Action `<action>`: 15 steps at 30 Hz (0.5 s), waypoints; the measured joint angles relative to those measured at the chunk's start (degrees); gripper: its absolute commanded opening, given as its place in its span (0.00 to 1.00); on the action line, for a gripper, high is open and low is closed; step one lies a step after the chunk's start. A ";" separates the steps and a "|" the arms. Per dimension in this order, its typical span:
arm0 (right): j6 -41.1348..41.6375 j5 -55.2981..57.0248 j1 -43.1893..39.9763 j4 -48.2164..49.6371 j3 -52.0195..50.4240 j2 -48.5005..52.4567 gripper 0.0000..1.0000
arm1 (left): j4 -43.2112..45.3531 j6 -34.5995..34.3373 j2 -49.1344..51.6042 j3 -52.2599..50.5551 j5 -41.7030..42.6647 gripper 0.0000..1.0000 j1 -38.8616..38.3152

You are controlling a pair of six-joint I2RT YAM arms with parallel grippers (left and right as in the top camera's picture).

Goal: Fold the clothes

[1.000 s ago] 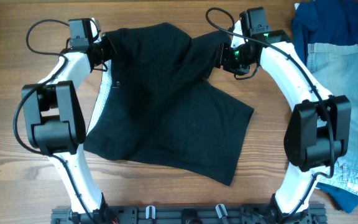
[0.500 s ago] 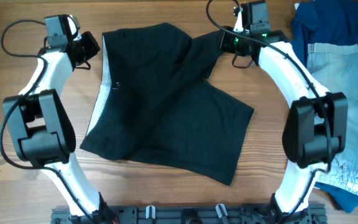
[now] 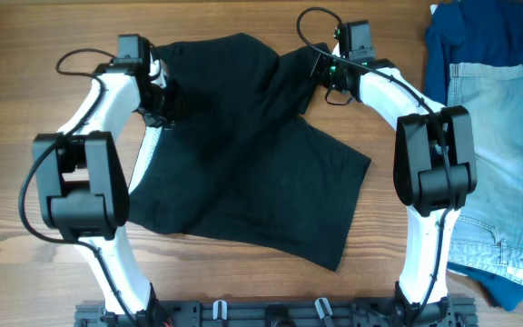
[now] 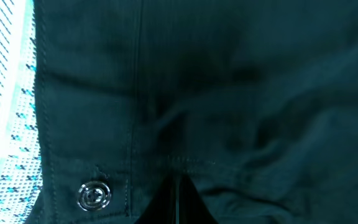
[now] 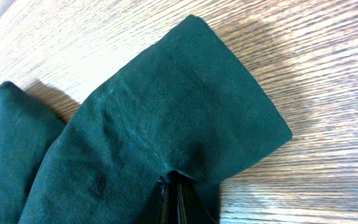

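Observation:
A black button-up shirt (image 3: 252,154) lies spread and rumpled on the wooden table. My left gripper (image 3: 163,102) sits on its left front edge, beside the pale patterned inner lining (image 4: 8,124). In the left wrist view the jaws (image 4: 179,200) are shut, tips pushed into the dark cloth just right of a clear button (image 4: 94,194); no cloth shows between them. My right gripper (image 3: 319,71) is at the shirt's upper right. There its jaws (image 5: 173,202) are shut on the sleeve (image 5: 185,124), a little back from the cuff end, which lies flat on the wood.
A pile of other clothes fills the right side: a dark blue garment (image 3: 479,36) and pale denim jeans (image 3: 507,136) reaching down to the front right corner. The arms' black mounting rail (image 3: 271,313) runs along the near edge.
The right gripper has slid up onto the sleeve and closed on it. The left arm swung out left off the shirt, then came back onto the shirt's left front edge, shut throughout.

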 measured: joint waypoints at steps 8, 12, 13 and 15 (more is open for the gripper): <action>-14.05 -1.51 -0.24 -20.09 27.85 -2.08 0.04 | 6.21 0.00 -1.57 -7.58 -2.56 0.04 -1.90; -12.39 16.55 0.39 -52.15 31.23 -7.06 0.12 | 6.19 -0.02 -1.66 -7.76 -1.95 0.04 -1.92; -7.85 26.08 -0.52 -54.82 26.86 -7.04 0.27 | 5.97 -0.02 -1.68 -7.78 -1.97 0.04 -1.90; -3.65 34.32 -2.97 -54.62 20.46 -6.49 0.28 | 5.53 -0.02 -1.75 -7.80 -1.99 0.04 -1.86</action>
